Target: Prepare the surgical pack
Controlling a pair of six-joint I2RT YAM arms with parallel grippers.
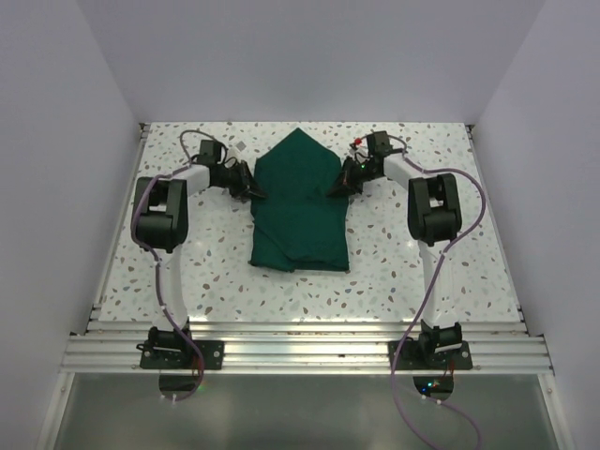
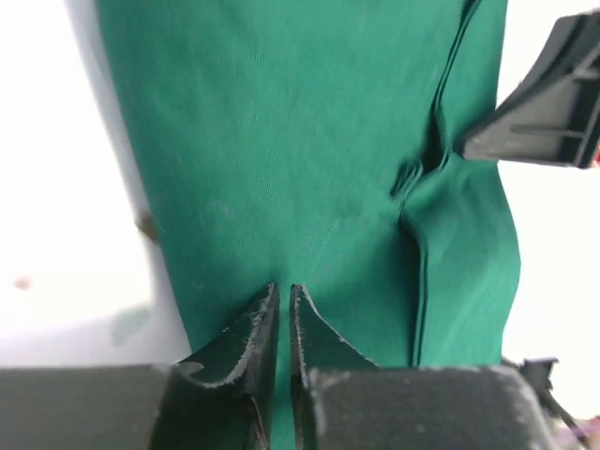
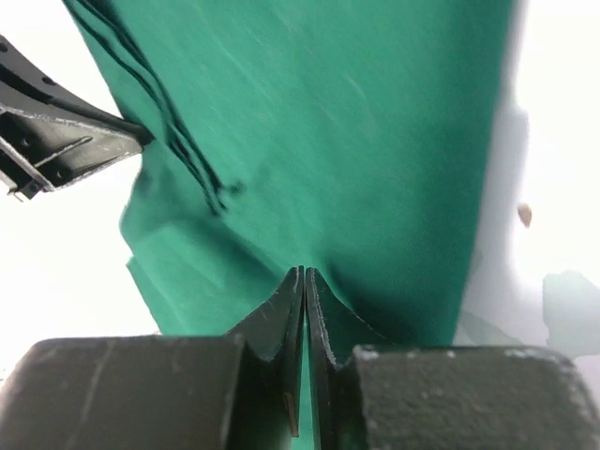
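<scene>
Lying folded, the green cloth (image 1: 300, 211) (matte, peak-topped) puckers.

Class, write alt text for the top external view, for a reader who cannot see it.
A dark green cloth, folded into a bundle with a pointed far end, lies in the middle of a speckled white table. The left gripper and right gripper reach in from either side to the cloth's left and right edges.
</scene>
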